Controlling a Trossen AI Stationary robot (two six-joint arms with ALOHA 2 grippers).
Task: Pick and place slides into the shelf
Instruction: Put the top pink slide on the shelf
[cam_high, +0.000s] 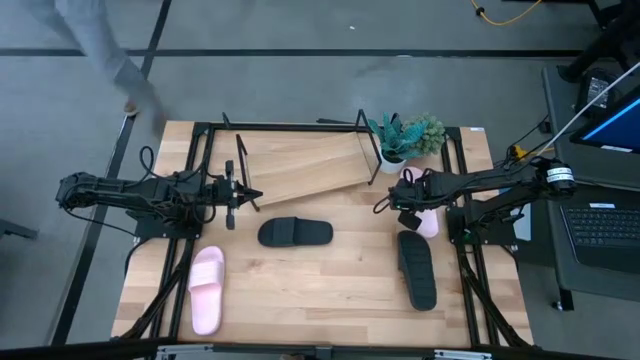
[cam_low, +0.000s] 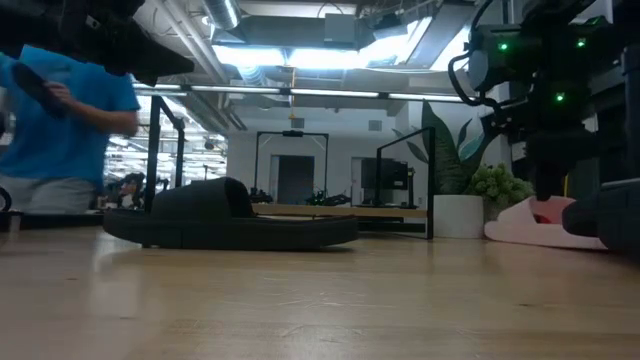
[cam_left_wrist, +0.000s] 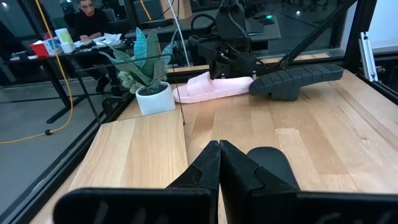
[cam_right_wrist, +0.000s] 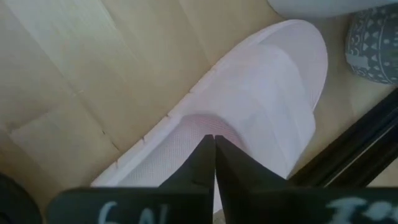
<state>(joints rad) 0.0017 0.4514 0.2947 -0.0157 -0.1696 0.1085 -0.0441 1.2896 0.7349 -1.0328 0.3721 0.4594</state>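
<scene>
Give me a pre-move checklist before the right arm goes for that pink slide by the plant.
1. Right claw over the pink slide beside the potted plant: ok.
2. Right claw open enough to take the strap: not ok, fingers look together.
3. Shelf board free of slides: ok.
4. Left claw shut, parked near the shelf's left end, away from the right arm: ok.
5. Other slides lie apart from this one: cannot tell; the black slide lies close beside it.
6. Person beyond the table's far edge, off the tabletop: ok.
</scene>
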